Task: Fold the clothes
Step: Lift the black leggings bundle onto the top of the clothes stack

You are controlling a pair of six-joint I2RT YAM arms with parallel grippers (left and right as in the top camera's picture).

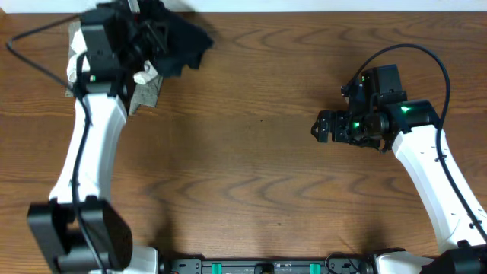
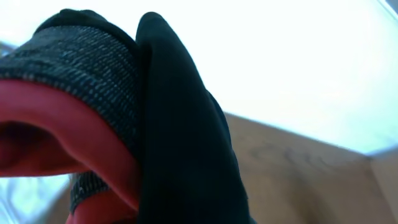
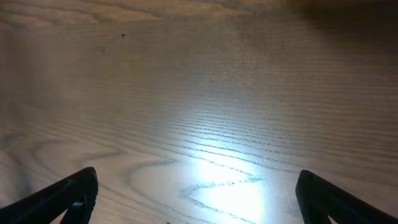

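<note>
The clothes are a bunch of black pants lifted at the table's far left corner. My left gripper is shut on them. In the left wrist view the black fabric and the grey waistband with its red lining cover the left half of the picture and hide the fingers. My right gripper hovers over bare wood at the right, far from the pants. In the right wrist view my right gripper stands wide open with only the tabletop between its fingertips.
Folded grey and white garments lie under and beside the left arm at the far left. The wooden table stretches between the two arms. A black cable loops above the right arm.
</note>
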